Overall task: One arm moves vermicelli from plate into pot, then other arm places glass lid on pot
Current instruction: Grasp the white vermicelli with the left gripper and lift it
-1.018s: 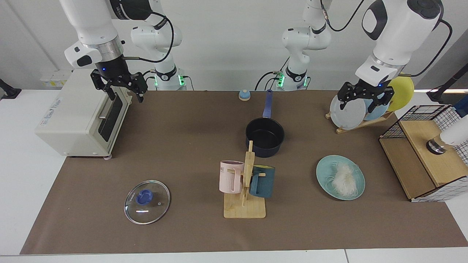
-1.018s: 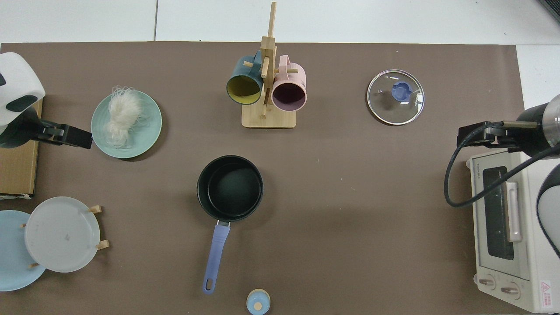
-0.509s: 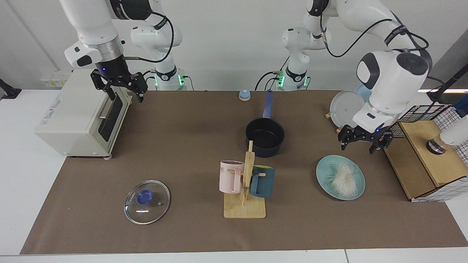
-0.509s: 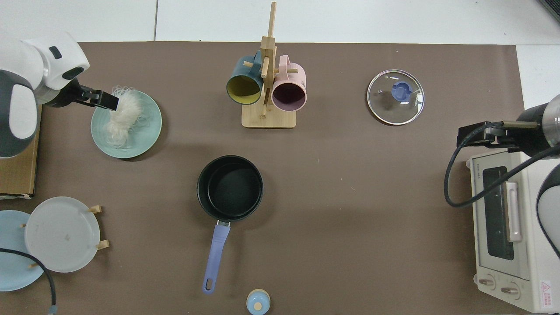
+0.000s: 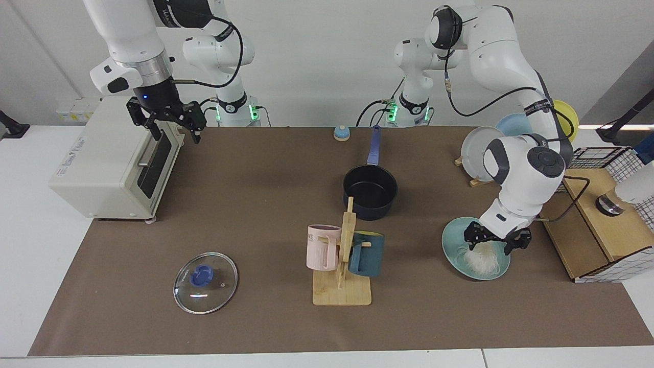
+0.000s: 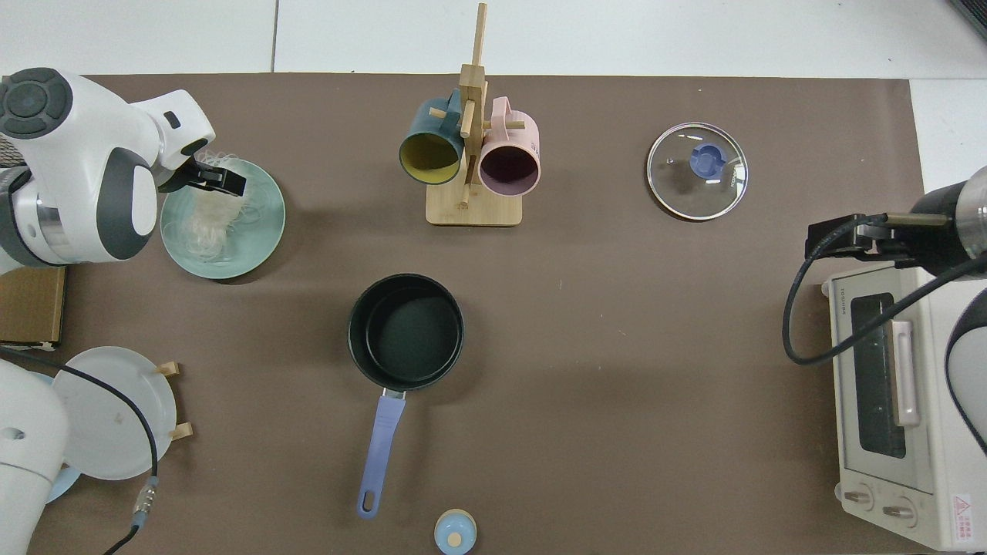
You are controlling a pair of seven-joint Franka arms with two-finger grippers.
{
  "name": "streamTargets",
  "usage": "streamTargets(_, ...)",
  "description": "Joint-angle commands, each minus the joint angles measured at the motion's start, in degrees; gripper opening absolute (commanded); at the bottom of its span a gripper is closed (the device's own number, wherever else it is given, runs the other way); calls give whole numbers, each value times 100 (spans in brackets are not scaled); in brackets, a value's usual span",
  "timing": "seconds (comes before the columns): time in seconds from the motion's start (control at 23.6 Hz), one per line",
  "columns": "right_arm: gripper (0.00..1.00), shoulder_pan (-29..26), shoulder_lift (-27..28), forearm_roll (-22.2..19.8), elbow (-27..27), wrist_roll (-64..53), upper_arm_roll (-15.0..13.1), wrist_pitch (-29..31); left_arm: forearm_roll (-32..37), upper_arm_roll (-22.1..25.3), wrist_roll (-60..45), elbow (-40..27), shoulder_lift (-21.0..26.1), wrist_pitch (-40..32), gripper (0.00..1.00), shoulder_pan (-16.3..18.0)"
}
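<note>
I'm looking across the brown mat (image 5: pixel 255 204), where the toaster oven (image 5: pixel 112 163) is sitting at one end. My right gripper (image 5: pixel 171 125) is waiting above the oven's front corner with its fingers spread and nothing between them. The left arm is reaching down from its base, and its left gripper (image 5: pixel 493 244) is hanging right over the plate (image 5: pixel 452 245), fingers parted to either side of the vermicelli (image 5: pixel 480 259); I am seeing the strands lying on the plate, not lifted. From above, that gripper (image 6: pixel 220 179) is covering the tangle's far end on the plate (image 6: pixel 262 231). The pot (image 5: pixel 370 191) is standing empty mid-mat, well apart from the plate, its handle pointing toward the robot bases. The glass lid (image 5: pixel 205 282) is lying flat near the front edge, knob up. The mug rack (image 5: pixel 343 260) is standing between lid and plate.
</note>
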Motion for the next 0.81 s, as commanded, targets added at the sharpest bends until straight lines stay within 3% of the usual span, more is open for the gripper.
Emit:
streamTargets(0.0, 99, -89, -13, 129, -16, -185, 21, 21, 24, 27, 69, -385, 41, 494, 100, 53)
streamTargets(0.34, 99, -89, -13, 129, -16, -185, 21, 21, -29, 27, 43, -685, 102, 732, 98, 88)
streamTargets(0.38, 99, -80, -13, 129, -16, -185, 30, 21, -29, 27, 52, -685, 137, 767, 86, 88)
streamTargets(0.47, 99, -71, -13, 129, -16, -185, 30, 21, 15, 27, 95, -676, 137, 759, 16, 88)
streamTargets(0.51, 99, -71, -13, 138, -16, -194, 30, 21, 32, 27, 96, -676, 137, 741, 0, 79)
streamTargets(0.76, 99, -159, -57, 112, -24, -194, 4, -137, 33, 19, 96, -615, 120, 636, 0, 53)
